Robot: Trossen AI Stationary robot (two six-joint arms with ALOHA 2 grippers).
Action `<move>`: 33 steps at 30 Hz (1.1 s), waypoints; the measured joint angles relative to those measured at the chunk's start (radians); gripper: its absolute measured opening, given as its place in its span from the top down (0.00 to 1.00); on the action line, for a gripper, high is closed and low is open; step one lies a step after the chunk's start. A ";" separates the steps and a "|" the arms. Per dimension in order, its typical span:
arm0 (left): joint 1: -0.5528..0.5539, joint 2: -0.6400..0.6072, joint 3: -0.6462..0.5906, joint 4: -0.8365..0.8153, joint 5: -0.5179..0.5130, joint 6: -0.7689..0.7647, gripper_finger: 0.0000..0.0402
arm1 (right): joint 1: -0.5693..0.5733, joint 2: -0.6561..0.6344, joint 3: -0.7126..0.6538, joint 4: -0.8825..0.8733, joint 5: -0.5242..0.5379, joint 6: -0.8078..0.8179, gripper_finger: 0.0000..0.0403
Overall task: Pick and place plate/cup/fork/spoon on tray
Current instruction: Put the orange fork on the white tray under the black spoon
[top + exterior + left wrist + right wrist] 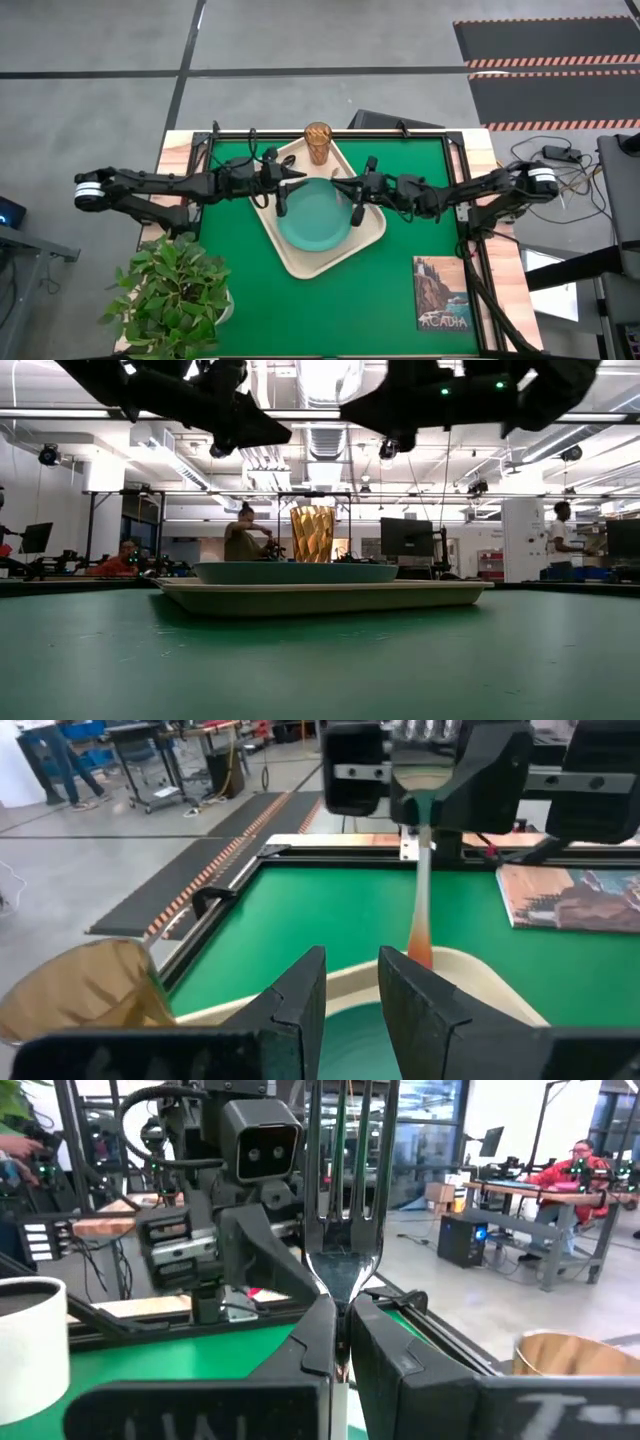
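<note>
Seen from above, a green mat (400,215) covered the table, and a cream tray (300,262) lay tilted on it near the middle. At the far left a leafy potted plant (172,292) stood at the table's near corner. The left gripper (283,205) hung over the tray's left side, above the edge of the teal plate (315,222) that rested in the tray; in its own wrist view its two dark fingers (300,1005) stood a little apart with nothing between them. An amber ribbed cup (318,143) stood upright at the tray's far corner, just beyond the plate. To the right, the right gripper (357,212) hung over the plate's right edge, pinched on the fork (345,1190). In the right wrist view the fingers (320,1345) pressed together on the fork's neck, and the silver tines rose straight up past them. The left wrist view showed the thin red-orange handle hanging down toward the tray's rim; whether its tip touched the rim could not be told. Only part of the fork could be made out from above. A spoon could be made out from above, on the tray left of the cup. At the far right an Acadia picture book (442,293) lay flat on the mat, well apart from the tray.
</note>
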 joint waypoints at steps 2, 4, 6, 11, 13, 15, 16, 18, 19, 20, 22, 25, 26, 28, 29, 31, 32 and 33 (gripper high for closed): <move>-0.008 0.016 0.000 0.005 0.001 0.001 0.81 | 0.000 0.036 0.032 0.000 0.000 -0.010 0.97; -0.011 0.038 -0.003 0.017 0.002 0.002 0.79 | 0.000 0.068 0.062 -0.001 0.000 -0.021 0.97; -0.011 0.055 -0.004 0.031 0.003 0.002 0.75 | 0.000 0.099 0.092 0.001 0.000 -0.026 0.97; -0.014 0.085 0.009 0.042 0.024 -0.002 0.58 | 0.000 0.155 0.145 -0.001 0.007 -0.056 0.97; -0.016 0.088 0.010 0.037 0.032 -0.003 0.52 | 0.000 0.171 0.166 0.007 0.008 -0.069 0.97; -0.018 0.088 0.010 0.045 0.033 -0.003 0.47 | -0.001 0.186 0.188 0.015 0.008 -0.080 0.97; -0.020 0.088 0.010 0.044 0.033 -0.003 0.45 | -0.002 0.193 0.201 0.015 0.008 -0.087 0.97; -0.023 0.088 0.010 0.046 0.033 -0.003 0.43 | -0.002 0.206 0.220 0.014 0.009 -0.097 0.97; -0.025 0.088 0.010 0.052 0.036 -0.003 0.42 | -0.001 0.210 0.229 0.014 0.008 -0.097 0.97; -0.029 0.088 0.010 0.056 0.042 -0.003 0.42 | -0.001 0.214 0.235 0.013 0.008 -0.098 0.97; -0.032 0.087 0.010 0.057 0.067 -0.001 0.41 | 0.000 0.224 0.248 0.014 0.008 -0.100 0.97; -0.035 0.088 0.009 0.094 0.076 0.003 0.41 | 0.000 0.238 0.263 0.014 0.008 -0.079 0.97; -0.035 0.089 0.009 0.120 0.076 0.002 0.41 | 0.000 0.245 0.271 0.027 0.008 -0.069 0.97; -0.035 0.093 0.009 0.171 0.074 -0.003 0.41 | 0.000 0.261 0.274 0.064 0.008 -0.053 0.97; -0.034 0.095 0.010 0.184 0.074 -0.003 0.41 | 0.000 0.269 0.280 0.079 0.008 -0.047 0.97; -0.034 0.095 0.009 0.187 0.073 -0.003 0.43 | 0.000 0.281 0.282 0.107 0.010 -0.028 0.97; -0.035 0.095 0.009 0.187 0.072 -0.003 0.44 | 0.000 0.287 0.282 0.123 0.019 -0.019 0.97; -0.035 0.095 0.008 0.188 0.069 -0.003 0.47 | 0.000 0.292 0.283 0.134 0.034 -0.007 0.97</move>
